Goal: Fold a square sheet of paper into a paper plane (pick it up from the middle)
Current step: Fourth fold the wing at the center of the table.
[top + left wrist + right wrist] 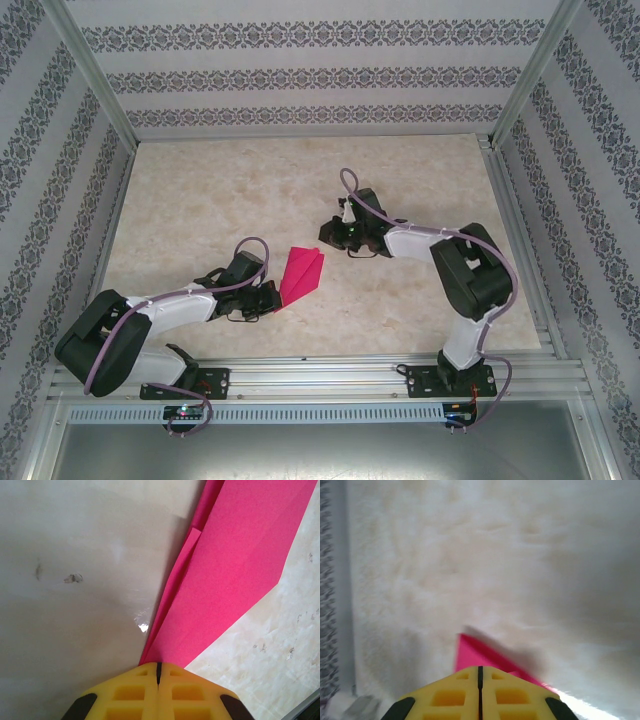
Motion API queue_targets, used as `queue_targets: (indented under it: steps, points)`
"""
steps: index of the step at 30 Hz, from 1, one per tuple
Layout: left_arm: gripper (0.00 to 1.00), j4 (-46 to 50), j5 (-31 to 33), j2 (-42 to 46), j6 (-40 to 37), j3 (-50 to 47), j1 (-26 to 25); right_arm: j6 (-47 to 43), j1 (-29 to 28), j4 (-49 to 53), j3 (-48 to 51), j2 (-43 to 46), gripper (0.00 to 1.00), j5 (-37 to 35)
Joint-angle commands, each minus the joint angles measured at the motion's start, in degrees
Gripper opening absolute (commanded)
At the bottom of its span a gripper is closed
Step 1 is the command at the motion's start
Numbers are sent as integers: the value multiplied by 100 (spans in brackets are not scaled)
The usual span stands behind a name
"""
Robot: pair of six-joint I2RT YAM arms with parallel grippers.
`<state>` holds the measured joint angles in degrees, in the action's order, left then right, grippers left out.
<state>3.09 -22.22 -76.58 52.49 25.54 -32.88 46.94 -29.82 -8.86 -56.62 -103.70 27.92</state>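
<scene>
L gripper (271, 299) (158, 666) clenched on the near tip of the pink paper plane (302, 275) (235, 570), which lies folded approx mid-table (200, 200), nearer the front edge, nose toward the arms. R gripper (331, 238) (480, 669) sits pressed closed just beyond the plane's far end, w/ pink paper (475, 655) showing past its tips; contact unclear

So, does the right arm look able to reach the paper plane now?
Probably yes: the right gripper, shut, sits close to the paper plane with nothing between; the left gripper pinches its near end.
</scene>
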Motion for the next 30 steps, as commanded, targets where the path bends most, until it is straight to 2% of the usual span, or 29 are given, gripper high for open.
queue_targets:
  steps: [1, 7, 18, 26, 30]
  points:
    - [7, 826, 178, -224, -167, -129, 28, 41, -393, -79, 27, 58, 6, 158]
    - [7, 781, 155, -124, -134, -151, 27, 312, -805, -530, 131, -431, 5, 323]
    - [8, 932, 93, -16, -208, -64, 23, 421, -698, -810, 630, -937, 2, 116]
    - [17, 1585, -37, 872, -245, 739, 52, 413, -675, -724, 817, -914, 2, 53]
    - [17, 707, -519, 523, 160, 843, 171, 404, -671, -704, 842, -906, 2, 20]
